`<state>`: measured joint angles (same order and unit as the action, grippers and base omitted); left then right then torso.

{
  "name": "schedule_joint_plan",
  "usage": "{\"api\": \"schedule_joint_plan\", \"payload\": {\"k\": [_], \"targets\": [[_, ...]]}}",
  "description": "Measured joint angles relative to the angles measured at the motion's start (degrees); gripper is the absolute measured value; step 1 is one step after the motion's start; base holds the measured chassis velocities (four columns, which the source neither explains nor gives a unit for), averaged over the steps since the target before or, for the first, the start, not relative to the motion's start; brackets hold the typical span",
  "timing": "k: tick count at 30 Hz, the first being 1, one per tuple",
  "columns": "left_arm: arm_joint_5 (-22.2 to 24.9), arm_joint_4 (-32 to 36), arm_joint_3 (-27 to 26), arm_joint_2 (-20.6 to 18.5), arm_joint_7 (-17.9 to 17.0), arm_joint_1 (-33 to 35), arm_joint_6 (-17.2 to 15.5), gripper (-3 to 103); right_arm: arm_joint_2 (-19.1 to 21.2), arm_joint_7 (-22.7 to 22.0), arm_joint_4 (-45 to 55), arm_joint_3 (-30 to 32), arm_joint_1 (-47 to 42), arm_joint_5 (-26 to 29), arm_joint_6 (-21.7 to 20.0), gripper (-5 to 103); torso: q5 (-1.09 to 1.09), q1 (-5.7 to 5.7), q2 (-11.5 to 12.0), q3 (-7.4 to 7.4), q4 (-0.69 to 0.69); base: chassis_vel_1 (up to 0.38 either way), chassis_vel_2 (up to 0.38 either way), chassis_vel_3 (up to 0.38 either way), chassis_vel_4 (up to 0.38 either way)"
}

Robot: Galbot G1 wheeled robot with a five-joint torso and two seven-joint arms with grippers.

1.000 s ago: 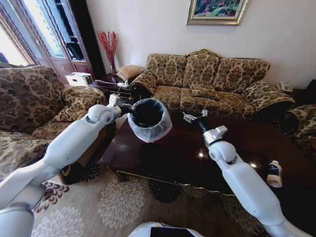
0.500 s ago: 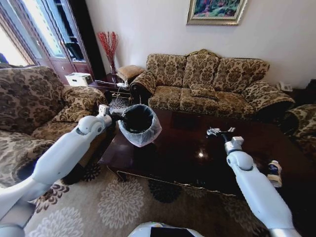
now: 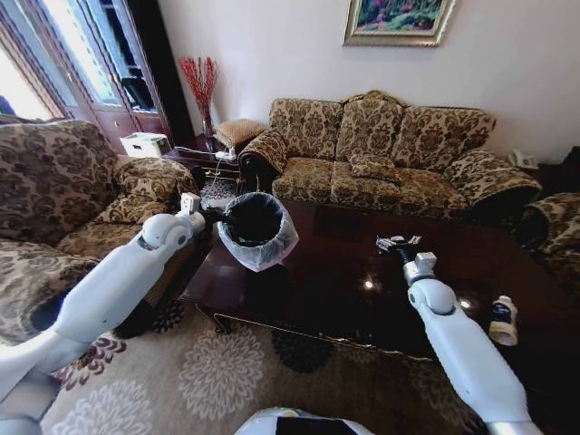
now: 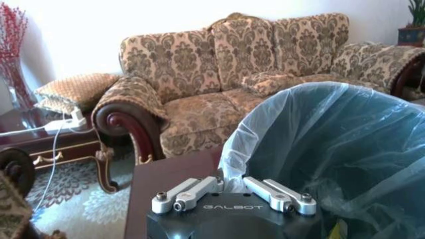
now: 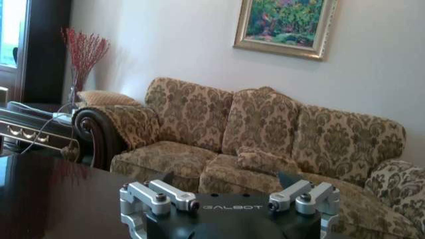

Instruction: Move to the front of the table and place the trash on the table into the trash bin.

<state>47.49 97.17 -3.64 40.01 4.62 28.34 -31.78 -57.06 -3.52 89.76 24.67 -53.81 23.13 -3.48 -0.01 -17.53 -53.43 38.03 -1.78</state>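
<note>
My left gripper (image 3: 218,217) is shut on the rim of the trash bin (image 3: 257,227), a black round bin with a whitish bag liner, held up over the left corner of the dark glossy table (image 3: 317,285). In the left wrist view the liner (image 4: 332,149) bulges right beside the left gripper (image 4: 232,188). Above the middle of the table my right gripper (image 3: 399,243) hangs open and empty; the right wrist view shows its jaws spread wide at the right gripper (image 5: 227,180). One piece of trash, a white bottle (image 3: 501,319) with a dark label, stands near the table's right end.
A patterned sofa (image 3: 381,145) stands behind the table, and a matching armchair (image 3: 54,199) is on the left. A dark side table (image 3: 195,154) holds a vase of red twigs (image 3: 201,86). A floral rug (image 3: 208,372) covers the floor in front.
My left arm has carried the bin slightly leftward, still over the table's left corner. My right gripper has drawn back from beside the bin to the right.
</note>
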Motion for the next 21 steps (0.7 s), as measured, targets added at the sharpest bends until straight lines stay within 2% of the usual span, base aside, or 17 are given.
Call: {"api": "schedule_joint_plan", "payload": {"k": [7,11,14,21], "targets": [[0.07,1.41,0.13,-0.22,0.09,0.75,-0.09,2,-0.47,0.48,-0.14,-0.95,0.15,0.05,0.02,100,0.03,0.00,0.00,0.01,0.01,-0.187,-0.202,0.223,0.202],[0.14,1.64,0.18,-0.27,0.13,0.81,-0.15,2,-1.04,0.52,-0.17,-1.78,0.18,0.19,0.26,100,-0.02,0.00,0.00,0.00,0.03,-0.288,-0.279,0.258,0.257],[0.24,1.81,0.18,-0.41,0.17,0.88,-0.18,2,-1.38,0.47,-0.46,-2.23,0.40,0.52,0.08,100,0.07,0.00,0.00,0.01,0.05,-0.213,-0.233,0.223,0.216],[0.45,2.36,-0.18,-0.90,0.40,1.37,-0.20,2,-2.02,0.67,-1.53,-3.18,1.45,1.71,-0.96,100,0.03,0.00,0.01,0.00,0.06,-0.082,-0.081,0.056,0.056]]}}
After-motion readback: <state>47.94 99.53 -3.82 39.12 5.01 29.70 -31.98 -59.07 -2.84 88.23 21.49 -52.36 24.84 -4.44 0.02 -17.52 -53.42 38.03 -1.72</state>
